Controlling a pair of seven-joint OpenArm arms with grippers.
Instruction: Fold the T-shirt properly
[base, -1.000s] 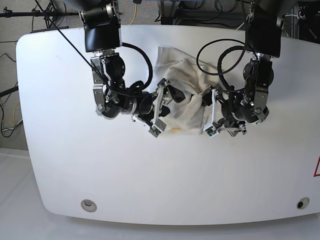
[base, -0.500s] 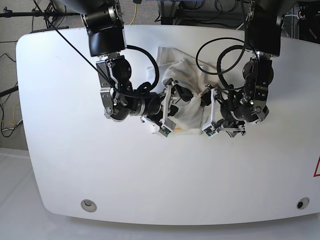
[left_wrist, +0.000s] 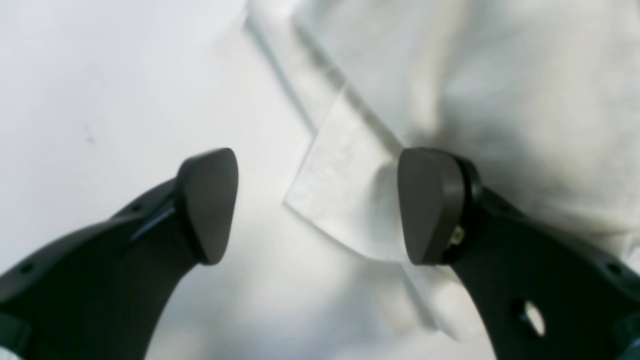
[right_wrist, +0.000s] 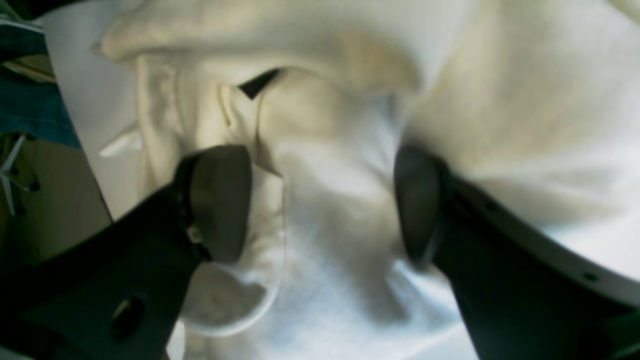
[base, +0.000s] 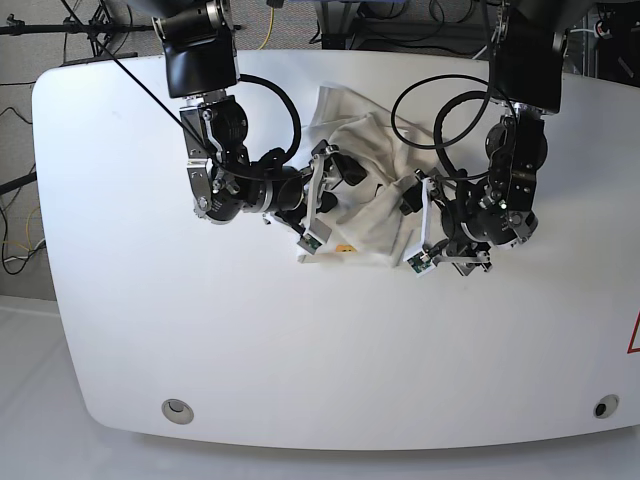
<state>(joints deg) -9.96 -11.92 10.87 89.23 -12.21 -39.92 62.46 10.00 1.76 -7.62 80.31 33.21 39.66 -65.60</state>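
Note:
The T-shirt (base: 365, 190) lies crumpled in a white heap at the middle of the table (base: 200, 330), a small yellow-orange mark (base: 345, 248) showing near its front edge. In the base view my right gripper (base: 330, 192) is at the heap's left side and my left gripper (base: 412, 225) at its right side. My left gripper (left_wrist: 320, 205) stands open, a flat corner of the shirt (left_wrist: 345, 200) lying between its fingers on the table. My right gripper (right_wrist: 317, 200) is open too, its jaws straddling bunched cloth (right_wrist: 330, 225) just below the black neck tag (right_wrist: 257, 84).
Black cables loop from both arms over the shirt's far part (base: 450, 110). Two round holes (base: 177, 408) (base: 600, 407) sit near the table's front edge. A red mark (base: 633, 335) is at the right edge. Stands and wires crowd the space behind the table.
My right gripper has moved toward the far side, off the shirt's front edge, uncovering the yellow-orange mark. The left arm has hardly moved. Both jaws keep their width.

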